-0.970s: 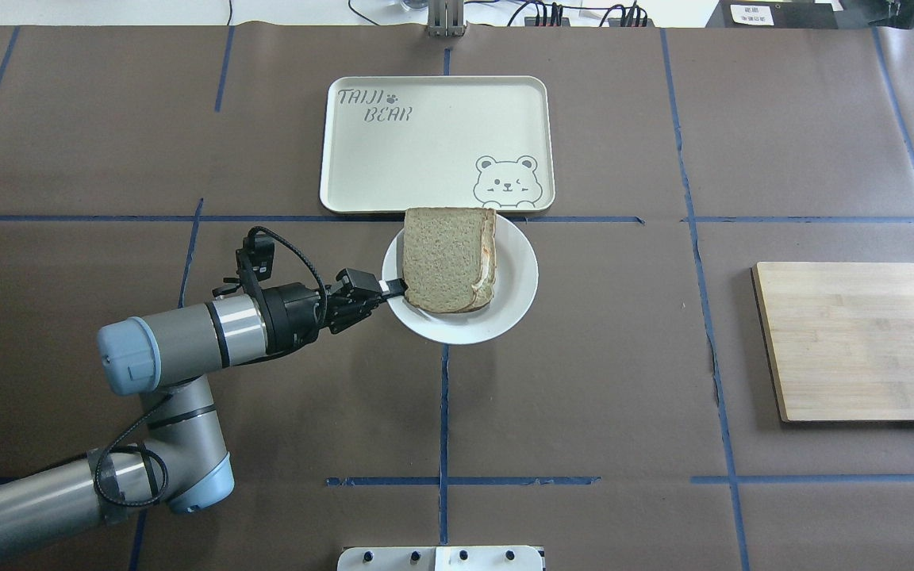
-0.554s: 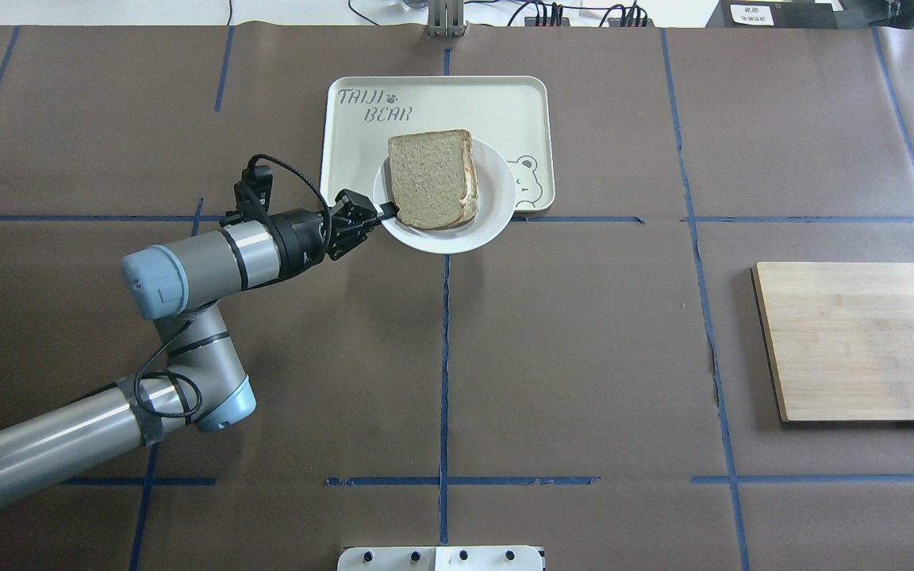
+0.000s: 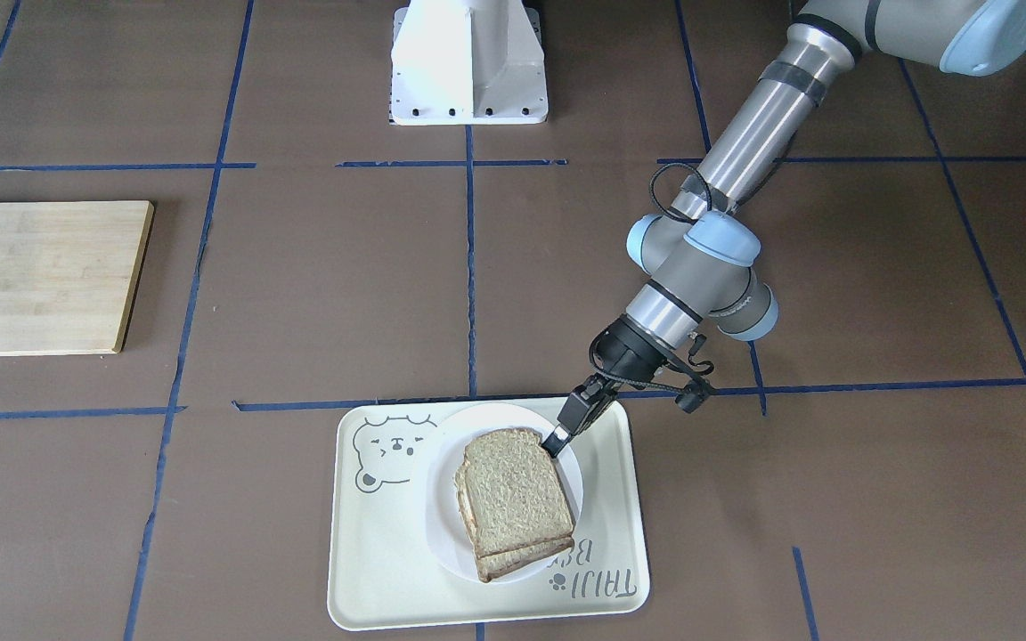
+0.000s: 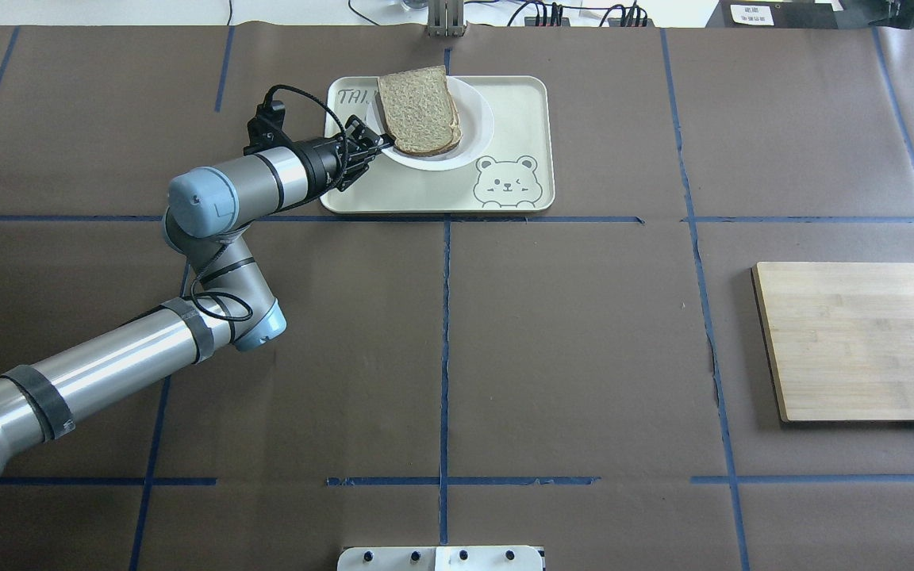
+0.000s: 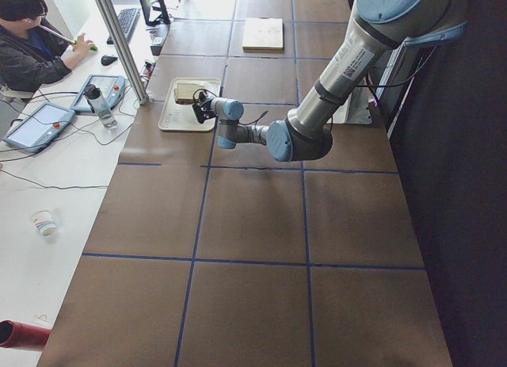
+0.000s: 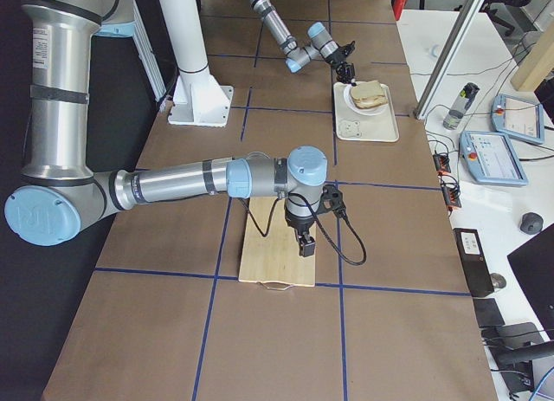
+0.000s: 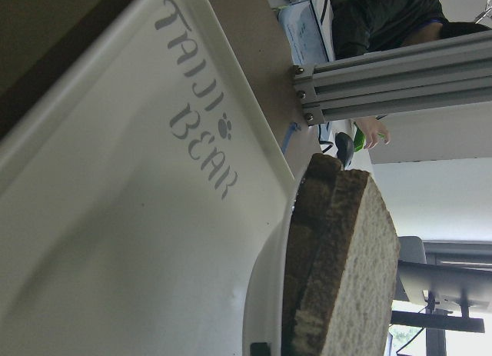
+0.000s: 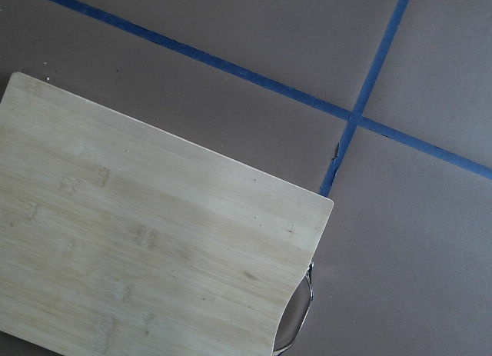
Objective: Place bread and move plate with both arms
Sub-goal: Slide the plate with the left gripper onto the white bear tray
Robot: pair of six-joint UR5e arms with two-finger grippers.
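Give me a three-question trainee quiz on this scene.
1. True or false: the plate is over the tray.
2. What grips the plate's rim? A) left gripper B) a person's hand C) nothing
3. Fill in: the right arm is above the wooden ____.
Key: 1 true; 2 A; 3 board.

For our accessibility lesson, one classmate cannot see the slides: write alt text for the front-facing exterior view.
The left gripper pinches the rim of a white plate carrying stacked bread, over a cream bear tray. A wooden board lies at the view's left edge.
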